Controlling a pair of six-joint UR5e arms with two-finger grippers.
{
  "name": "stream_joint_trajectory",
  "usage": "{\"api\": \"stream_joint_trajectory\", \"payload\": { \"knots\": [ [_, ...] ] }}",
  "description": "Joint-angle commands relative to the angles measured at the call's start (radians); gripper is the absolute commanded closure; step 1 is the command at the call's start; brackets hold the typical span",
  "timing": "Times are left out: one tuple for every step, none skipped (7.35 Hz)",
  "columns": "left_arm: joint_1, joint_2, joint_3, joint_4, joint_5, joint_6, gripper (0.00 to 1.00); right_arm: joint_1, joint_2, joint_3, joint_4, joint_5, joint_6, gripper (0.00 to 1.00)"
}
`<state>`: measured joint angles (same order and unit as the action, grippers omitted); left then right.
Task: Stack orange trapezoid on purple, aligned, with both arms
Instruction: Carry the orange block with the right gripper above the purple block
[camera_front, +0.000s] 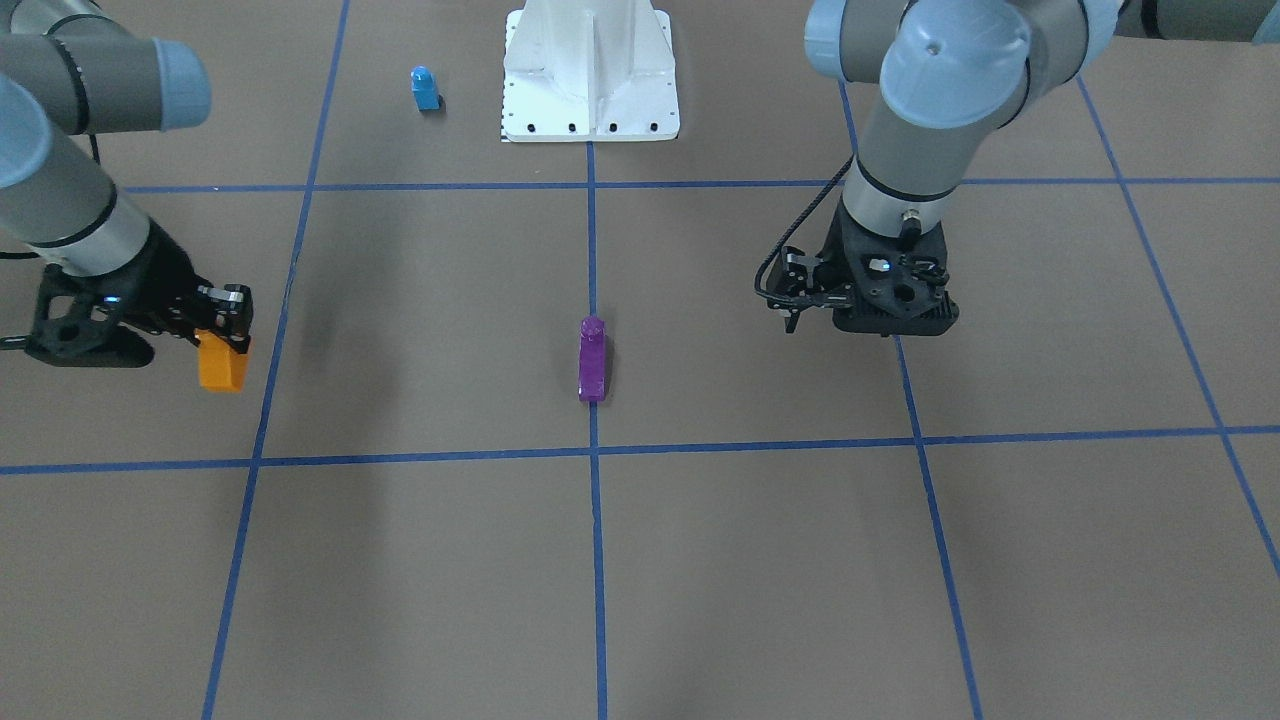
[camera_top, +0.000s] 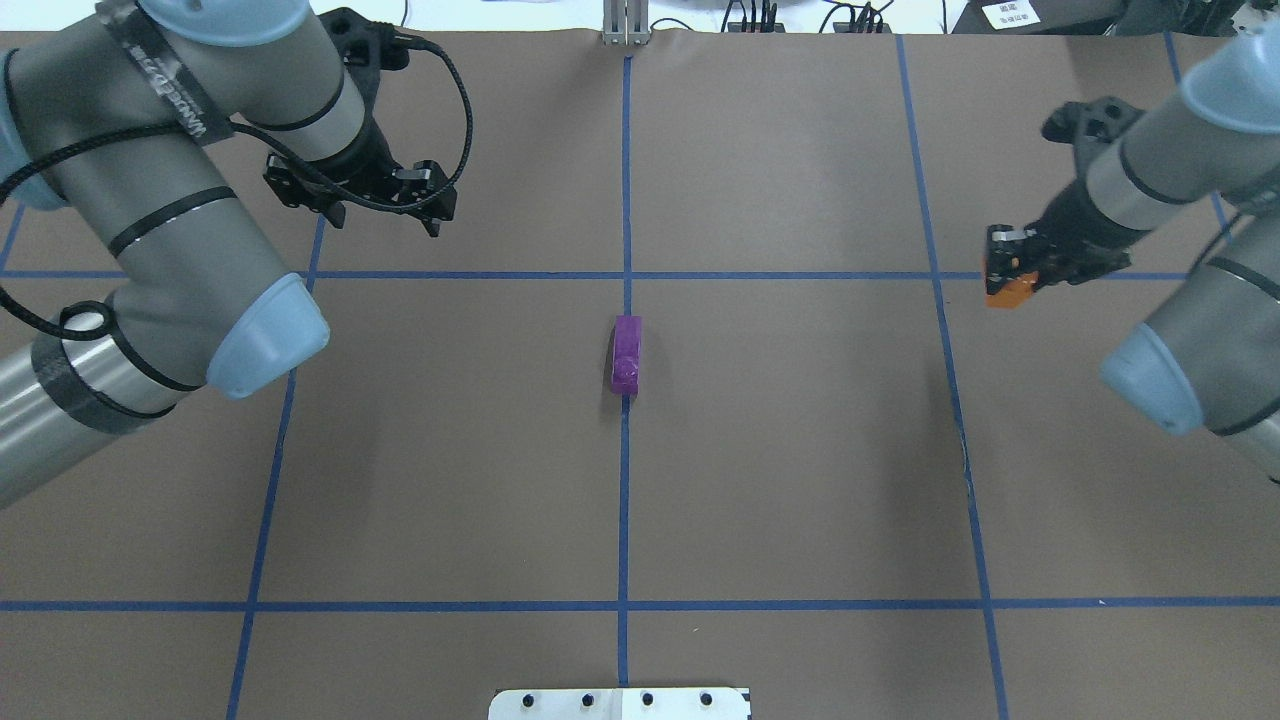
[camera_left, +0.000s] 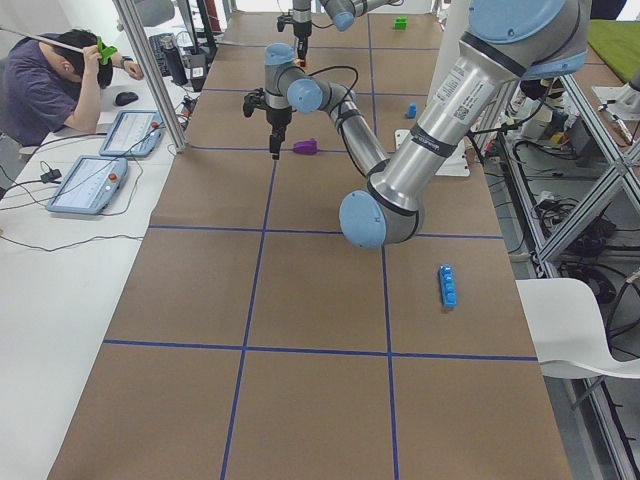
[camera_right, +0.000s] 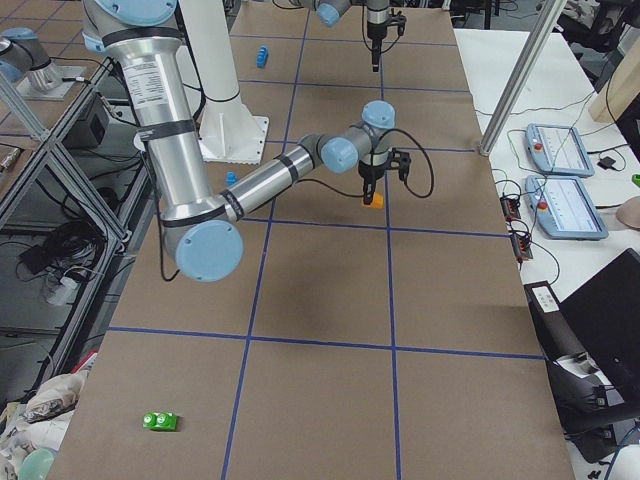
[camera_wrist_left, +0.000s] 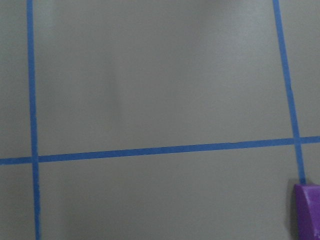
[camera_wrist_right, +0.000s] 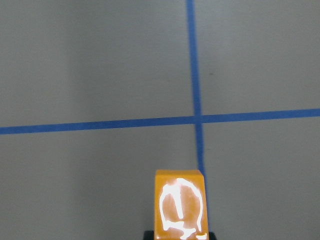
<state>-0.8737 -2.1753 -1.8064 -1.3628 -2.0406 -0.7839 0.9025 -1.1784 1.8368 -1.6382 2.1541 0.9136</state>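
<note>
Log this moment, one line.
right gripper: shut on orange trapezoid | left gripper: holds nothing, wide open | purple: on table, unstacked

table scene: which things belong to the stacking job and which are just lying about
Job: small glossy orange plastic brick, held in the right gripper; small glossy purple plastic brick on the centre tape line.
Lying about: small blue single-stud plastic brick near the white robot base; long blue studded brick; green studded brick.
</note>
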Motion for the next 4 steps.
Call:
{"api": "stream_joint_trajectory", "payload": {
  "knots": [
    [-0.106,0.13,-0.014,-0.002,-0.052,0.194,0.0,-0.167,0.321,-0.095,-0.194,-0.139,0.124,1.0],
    [-0.155,0.184,-0.01,-0.006,-0.052,0.297,0.0,-0.216,0.48,-0.216,-0.224,-0.152,0.196,1.0],
    [-0.197,0.213,-0.005,-0.006,-0.052,0.374,0.0,-0.255,0.607,-0.352,-0.223,-0.161,0.24,1.0],
    [-0.214,0.219,0.004,-0.006,-0.052,0.392,0.0,-0.289,0.69,-0.455,-0.213,-0.193,0.254,1.0]
  ]
}}
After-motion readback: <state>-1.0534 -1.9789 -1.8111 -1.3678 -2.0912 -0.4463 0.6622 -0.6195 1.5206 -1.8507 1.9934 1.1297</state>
